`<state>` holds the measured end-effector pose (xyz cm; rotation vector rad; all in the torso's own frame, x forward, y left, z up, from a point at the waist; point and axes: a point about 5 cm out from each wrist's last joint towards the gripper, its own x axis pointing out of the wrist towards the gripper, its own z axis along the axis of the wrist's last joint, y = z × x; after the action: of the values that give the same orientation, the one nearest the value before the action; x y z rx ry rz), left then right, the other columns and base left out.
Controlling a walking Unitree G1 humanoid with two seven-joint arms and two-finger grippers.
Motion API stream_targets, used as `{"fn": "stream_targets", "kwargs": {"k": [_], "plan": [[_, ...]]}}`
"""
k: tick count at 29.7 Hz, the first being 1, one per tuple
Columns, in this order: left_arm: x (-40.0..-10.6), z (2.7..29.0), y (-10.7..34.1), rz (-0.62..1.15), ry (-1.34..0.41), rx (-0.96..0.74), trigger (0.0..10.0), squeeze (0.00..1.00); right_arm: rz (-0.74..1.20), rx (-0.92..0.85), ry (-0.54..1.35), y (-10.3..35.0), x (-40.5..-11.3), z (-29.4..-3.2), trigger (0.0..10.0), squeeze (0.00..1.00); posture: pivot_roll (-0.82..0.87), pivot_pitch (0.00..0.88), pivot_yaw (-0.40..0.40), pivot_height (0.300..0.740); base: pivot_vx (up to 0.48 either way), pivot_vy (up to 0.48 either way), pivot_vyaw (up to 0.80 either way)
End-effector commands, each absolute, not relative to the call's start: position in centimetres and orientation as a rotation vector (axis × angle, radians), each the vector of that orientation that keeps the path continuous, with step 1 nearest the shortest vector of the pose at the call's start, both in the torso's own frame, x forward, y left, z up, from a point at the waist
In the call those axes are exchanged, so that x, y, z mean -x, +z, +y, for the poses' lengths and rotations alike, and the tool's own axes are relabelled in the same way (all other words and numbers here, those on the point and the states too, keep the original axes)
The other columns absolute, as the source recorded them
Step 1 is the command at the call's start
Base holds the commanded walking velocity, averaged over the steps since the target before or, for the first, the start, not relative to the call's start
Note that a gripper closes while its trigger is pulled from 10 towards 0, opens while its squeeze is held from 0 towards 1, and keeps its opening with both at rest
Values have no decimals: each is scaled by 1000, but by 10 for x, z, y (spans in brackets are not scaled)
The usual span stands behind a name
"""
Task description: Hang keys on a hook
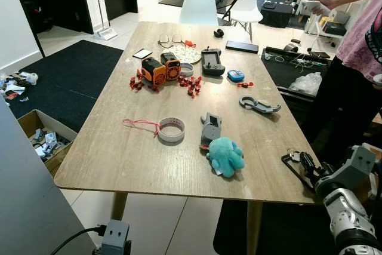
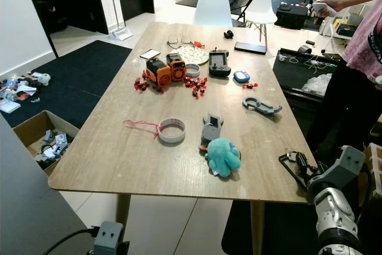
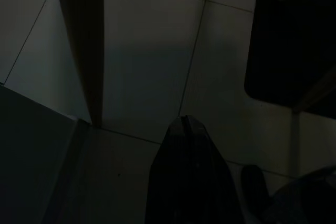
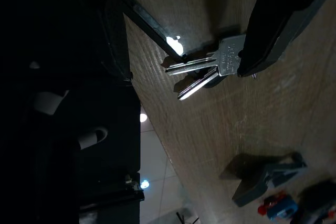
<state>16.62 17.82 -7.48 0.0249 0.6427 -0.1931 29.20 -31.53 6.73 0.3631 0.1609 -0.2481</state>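
Observation:
A small bunch of silver keys [image 4: 205, 72] lies flat on the wooden table [image 1: 119, 147], close to its front right edge [image 1: 292, 156]. My right gripper [image 1: 294, 159] reaches in from the right at table height. It is open, with the keys between its black fingers, and one finger [image 4: 283, 19] covers the key heads. A grey hook-shaped piece [image 1: 258, 105] lies further back on the right side. In the dark left wrist view, my left gripper [image 3: 184, 124] hangs over the floor tiles beside a table leg [image 3: 81, 45], its fingers pressed together.
Between the keys and the table's middle lie a teal plush octopus [image 1: 226, 155], a grey clamp [image 1: 210, 127] and a tape roll [image 1: 172, 129]. Orange toys [image 1: 161, 70] and gadgets sit further back. A person in pink [image 1: 364, 34] stands at the right. A box [image 1: 45, 138] is on the floor at left.

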Motion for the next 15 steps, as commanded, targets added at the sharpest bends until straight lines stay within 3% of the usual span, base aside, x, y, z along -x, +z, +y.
{"fn": "stream_targets", "kwargs": {"k": [1,9,15], "plan": [[-159,183,-78,679,-202,-53,10000,0,177,-329,-249,64,-290,-315,10000,0,56,29,-46,740,0,0,0],[-157,183,-79,688,-213,-61,10000,0,214,-286,-208,58,-290,-306,10000,0,58,33,-44,740,0,0,0],[-155,183,-81,701,-237,-82,10000,0,253,-234,-109,50,-292,-285,10000,0,55,40,-40,740,0,0,0]]}}
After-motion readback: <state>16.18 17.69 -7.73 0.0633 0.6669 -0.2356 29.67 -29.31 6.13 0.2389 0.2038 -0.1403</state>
